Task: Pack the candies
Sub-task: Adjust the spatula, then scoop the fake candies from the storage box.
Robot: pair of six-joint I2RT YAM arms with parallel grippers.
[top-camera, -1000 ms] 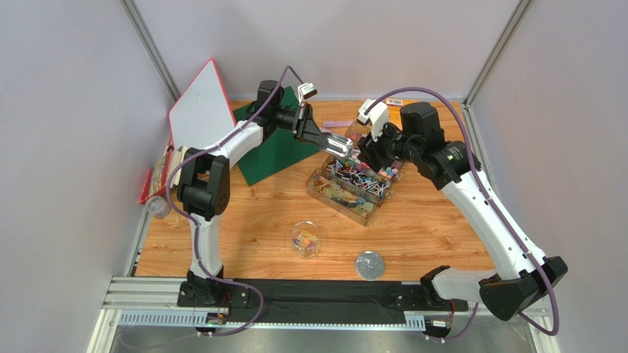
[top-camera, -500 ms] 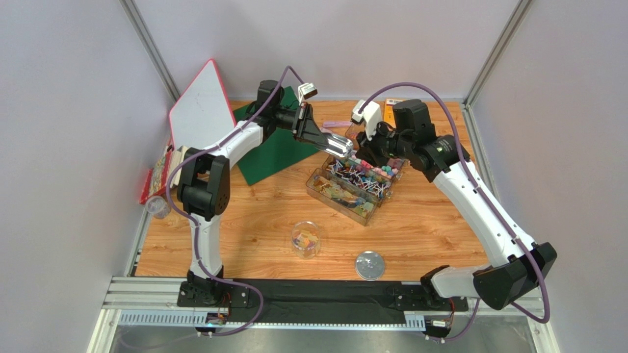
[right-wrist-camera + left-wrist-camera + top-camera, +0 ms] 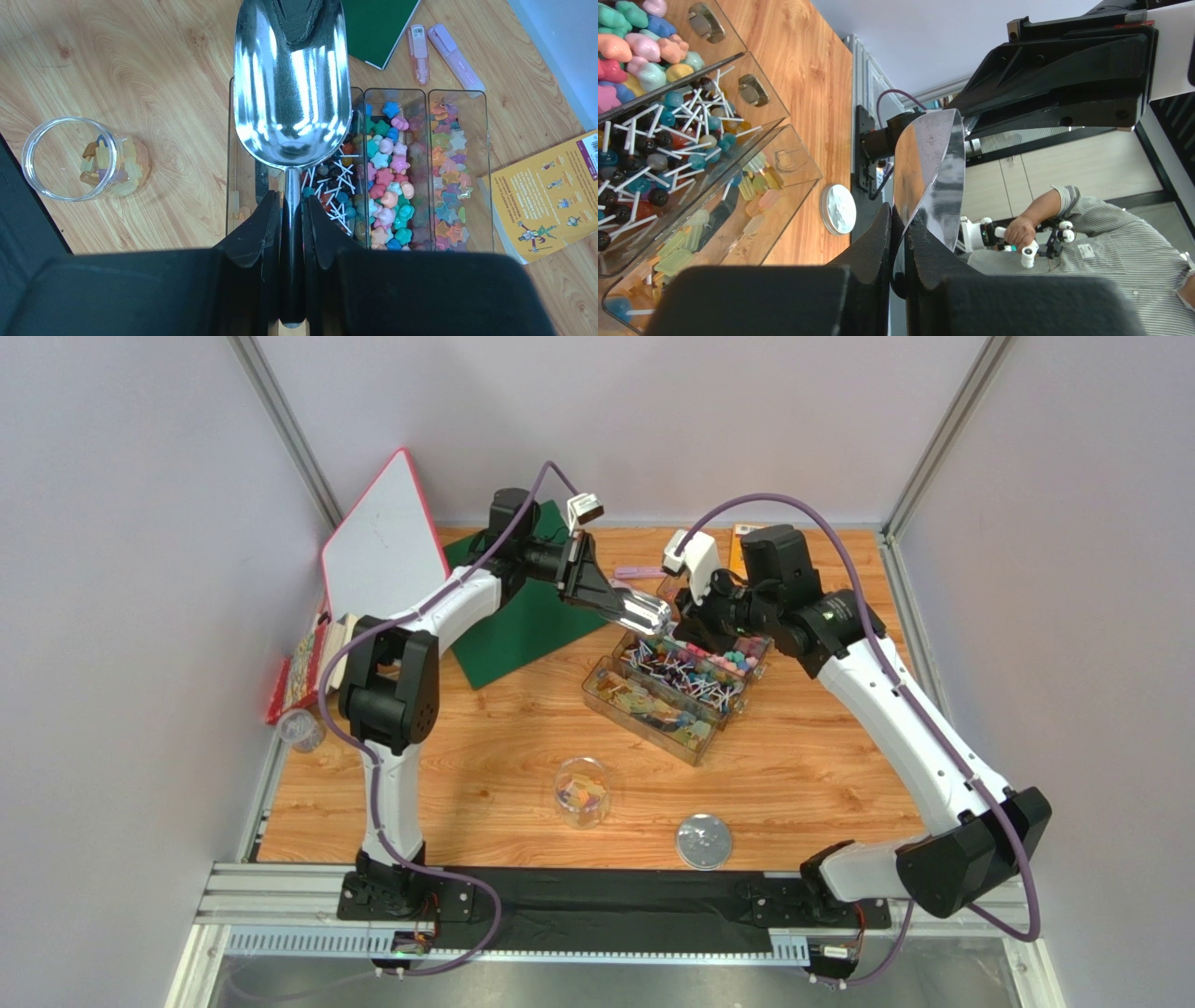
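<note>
— Silvery round lid (image 3: 703,840) lying flat, well to the near side of the clear tray (image 3: 486,210); closer to the tray on that same side, a clear jar (image 3: 582,791), open, just a few amber pieces at the bottom.
— And the candies (image 3: 386,183) themselves?
— Mostly in the tray's long compartments: glossy, hard-looking little stars in pink, teal, blue; alongside, tiny lollipops on thin white sticks, all tangled. Feather-light, probably; apt to roll and slip out of any pinch, sticks apt to snag.
— So no picking one by one?
— Better scooped. Polished steel scoop (image 3: 291,91) hanging above the tray: rigid, smooth, seemingly empty. Thin handle pinched tight by the right gripper (image 3: 291,203); bowl rim clamped in the left gripper (image 3: 899,220), by the look of it.
— Worth carrying by the handle, then, bowl level, against spills.
— Beyond the tray, flat on the wood grain: two pale pink strips (image 3: 419,52), an orange-yellow booklet (image 3: 551,196); off to the tray's left, a dark green mat (image 3: 379,24).
</note>
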